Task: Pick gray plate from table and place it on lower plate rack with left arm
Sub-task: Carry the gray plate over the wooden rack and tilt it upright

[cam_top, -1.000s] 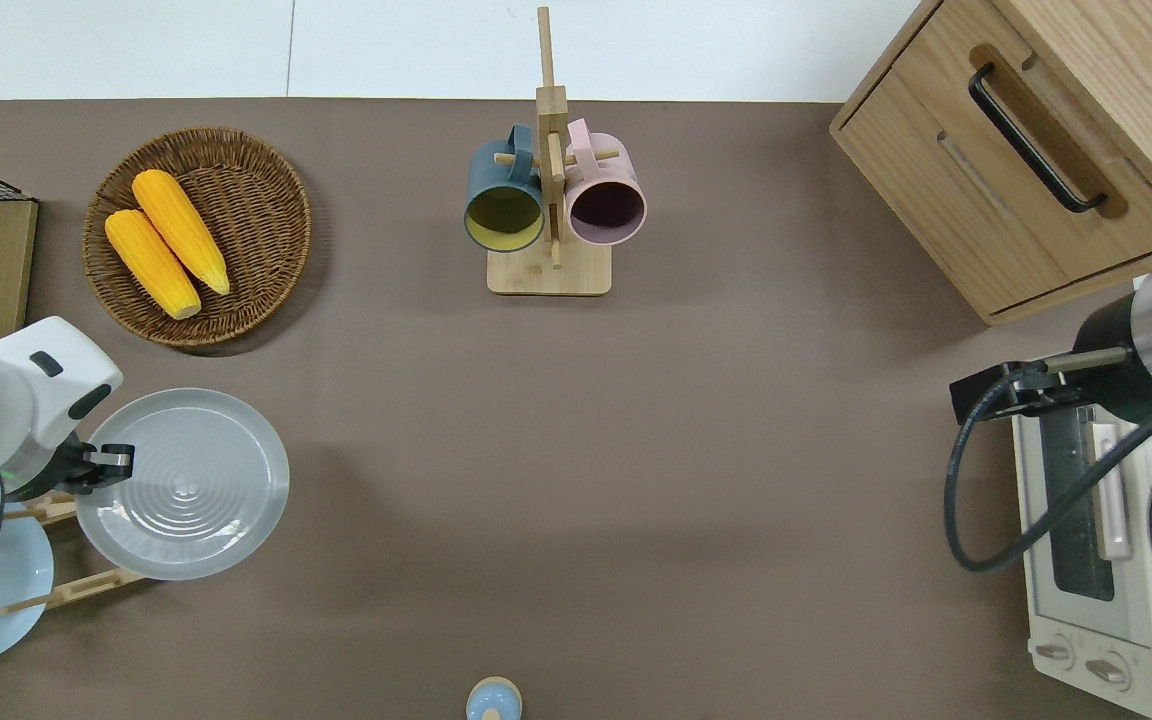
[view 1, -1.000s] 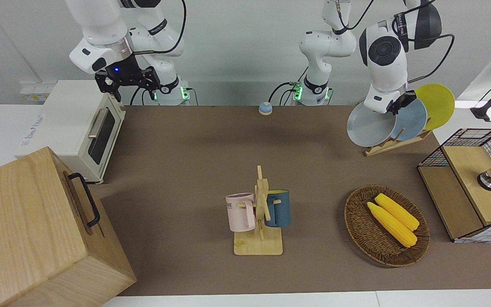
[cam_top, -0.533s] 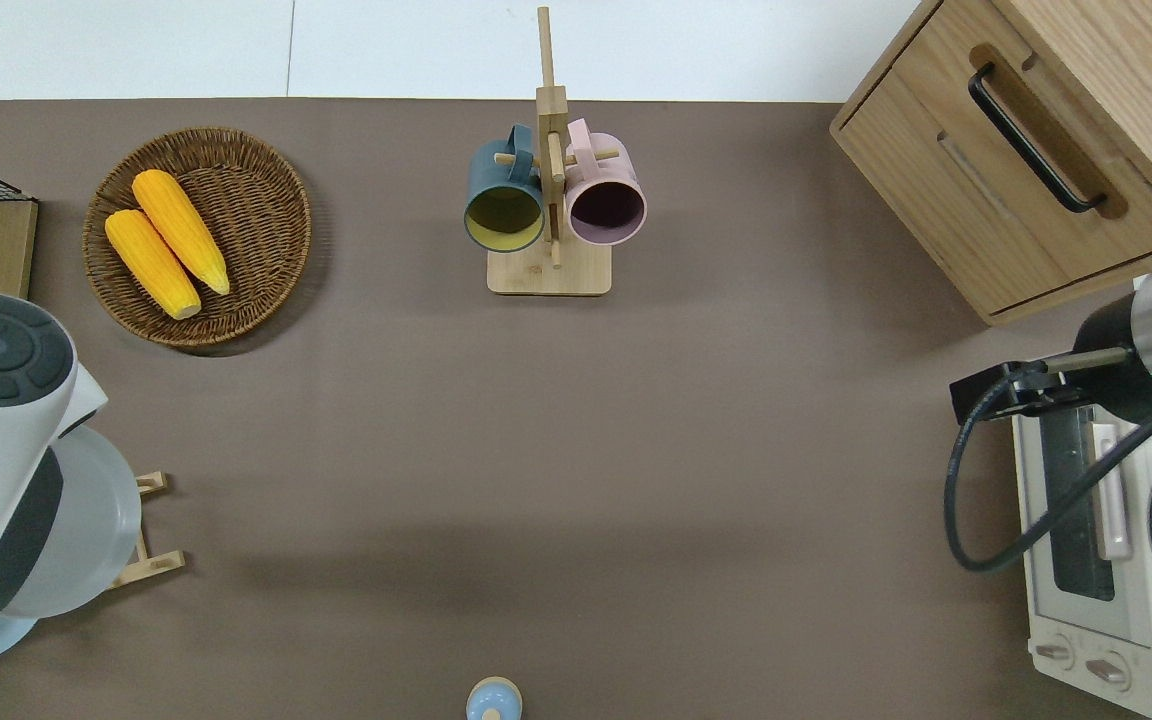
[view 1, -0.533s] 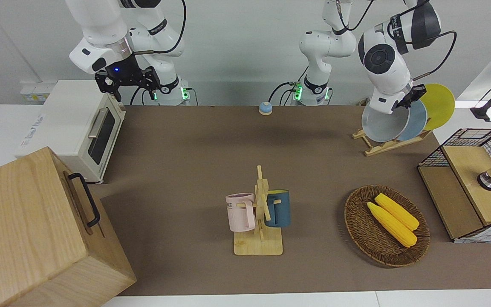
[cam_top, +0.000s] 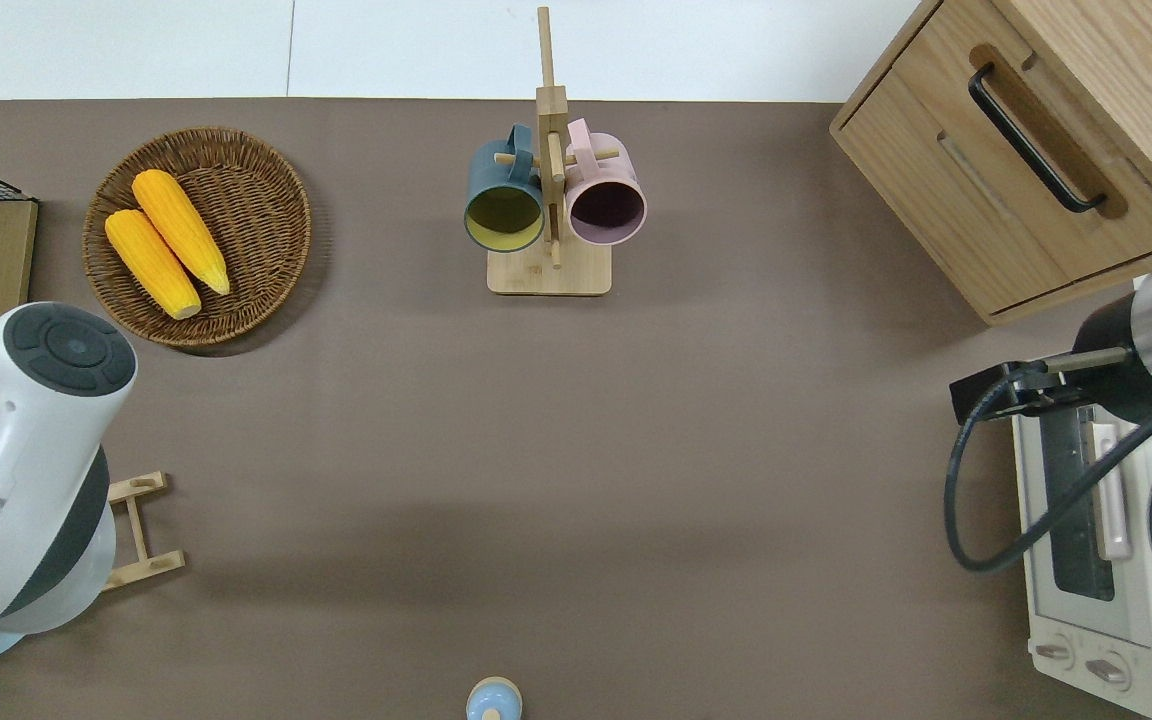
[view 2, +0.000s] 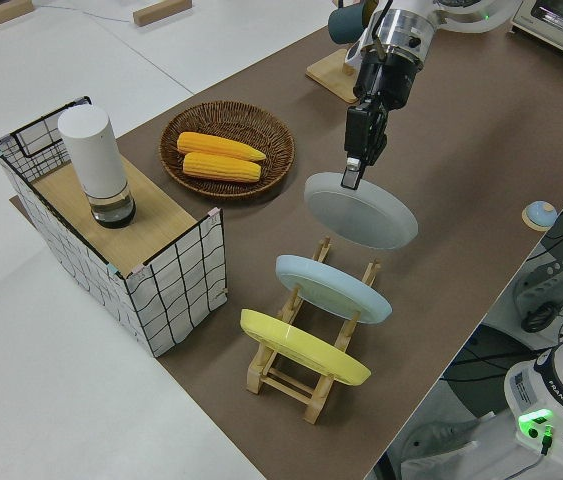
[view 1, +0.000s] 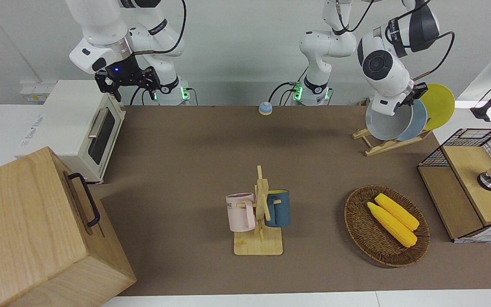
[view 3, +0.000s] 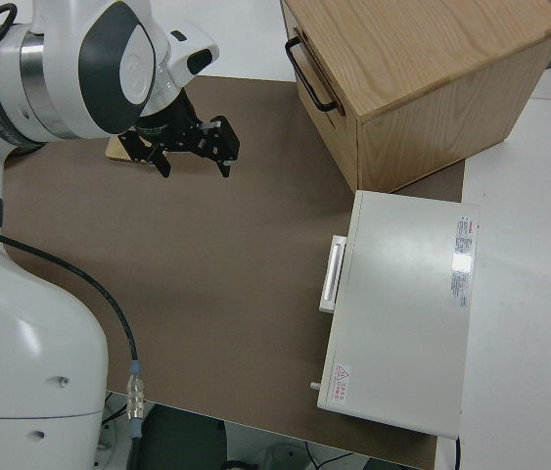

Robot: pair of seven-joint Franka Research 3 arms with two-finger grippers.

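My left gripper [view 2: 347, 180] is shut on the rim of the gray plate [view 2: 361, 212]. It holds the plate tilted in the air over the free end of the lower plate rack [view 2: 283, 380], the end toward the middle of the table. The plate's lower edge is close to the rack's pegs; I cannot tell if it touches them. The front view shows the gray plate [view 1: 382, 123] leaning next to the light blue plate [view 1: 417, 121] above the rack [view 1: 382, 146]. In the overhead view the left arm hides the gripper and most of the plate. My right arm is parked, its gripper [view 3: 189, 149] open.
The light blue plate [view 2: 333, 288] and a yellow plate [view 2: 304, 347] stand in the rack's slots farther from the middle of the table. A wicker basket [view 1: 358, 226] with two corn cobs, a wire-sided box [view 1: 467, 183] and a wooden mug stand [view 1: 258, 245] lie farther out. A toaster oven [view 1: 79, 128] sits at the right arm's end.
The left arm has tilted the gray plate somewhat more. It has carried the plate away from the middle of the table, over the rack next to the light blue plate.
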